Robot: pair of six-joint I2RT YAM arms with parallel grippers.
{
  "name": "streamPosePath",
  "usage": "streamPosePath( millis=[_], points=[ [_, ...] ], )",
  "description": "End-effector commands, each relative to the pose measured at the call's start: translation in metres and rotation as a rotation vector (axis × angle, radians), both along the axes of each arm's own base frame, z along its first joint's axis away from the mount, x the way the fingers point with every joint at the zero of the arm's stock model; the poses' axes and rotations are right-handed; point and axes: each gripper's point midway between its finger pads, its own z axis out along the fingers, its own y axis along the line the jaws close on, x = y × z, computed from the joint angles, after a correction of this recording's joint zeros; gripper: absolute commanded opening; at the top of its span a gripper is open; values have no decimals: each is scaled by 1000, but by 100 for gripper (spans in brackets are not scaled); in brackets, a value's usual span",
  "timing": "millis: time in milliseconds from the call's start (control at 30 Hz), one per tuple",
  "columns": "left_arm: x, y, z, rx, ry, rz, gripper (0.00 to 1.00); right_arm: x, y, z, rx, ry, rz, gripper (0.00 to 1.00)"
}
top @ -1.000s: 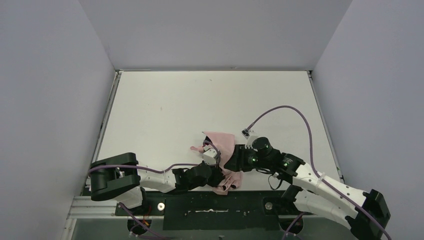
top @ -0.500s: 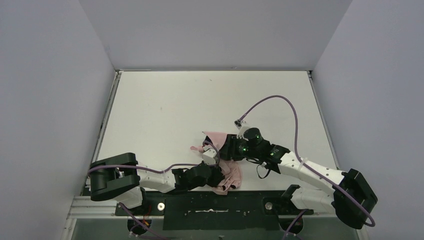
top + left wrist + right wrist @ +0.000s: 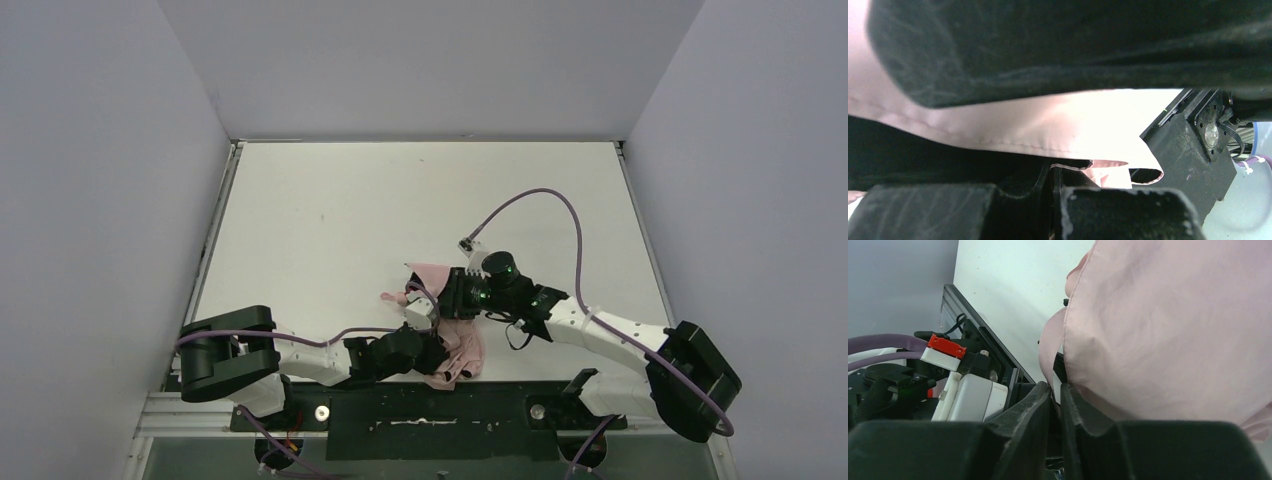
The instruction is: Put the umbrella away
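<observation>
Left fingers (image 3: pixel 948 210) are seen pressed together on a hem of the umbrella (image 3: pixel 458 347); right fingers (image 3: pixel 1013 440) are pinched shut on its pale edge. One umbrella is counted, and two pairs of fingers. It lies bunched at the near edge of the white bench (image 3: pixel 350 210), midway along. Plain grey walls (image 3: pixel 430 60) enclose the bench. Soft, creased pink fabric is shown.

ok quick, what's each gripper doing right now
left gripper: closed, pinching fabric of the umbrella
right gripper: closed on an edge of the umbrella
</observation>
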Motion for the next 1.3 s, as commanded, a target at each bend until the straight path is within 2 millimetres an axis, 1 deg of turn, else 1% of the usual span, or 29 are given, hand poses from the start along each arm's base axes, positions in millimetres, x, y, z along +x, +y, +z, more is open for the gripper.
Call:
streamPosePath(
  millis=[0,100,200,300,500,600,700,733,933,1033,1100,1167,1200,1267],
  points=[
    [-4,-5,9,-39,-6,-18,0,4,8,26,75,-68,22,11],
    [-2,-3,8,-37,-9,-8,0,2,-4,24,48,-67,-12,1],
    [-2,-5,8,-40,-9,-8,0,-5,-23,24,5,-77,-53,0],
    [-3,-4,8,-42,-7,-13,0,-20,-41,24,-21,-59,-65,0],
    [-2,-5,8,-47,-7,-7,0,-69,-66,13,-19,56,-38,0],
    [-3,-6,7,-47,-6,-10,0,-96,-71,13,2,111,22,0],
    [-3,-7,5,-43,-4,-11,0,-119,-75,7,-13,151,63,0],
    [-3,-7,5,-44,-4,-13,0,-128,-76,4,-26,163,84,1],
    [-3,-6,3,-45,1,-5,0,-164,-82,-22,-131,271,184,14],
    [-2,-6,2,-43,3,-5,0,-174,-91,-29,-207,298,219,27],
    [-2,-5,1,-38,4,-4,0,-176,-100,-29,-264,293,218,35],
    [-3,-5,0,-34,4,-4,0,-172,-107,-23,-303,270,204,42],
    [-3,-5,0,-35,5,-4,0,-170,-111,-21,-329,260,190,44],
    [-3,-5,0,-32,5,-7,0,-158,-123,-18,-394,215,123,44]
  ],
)
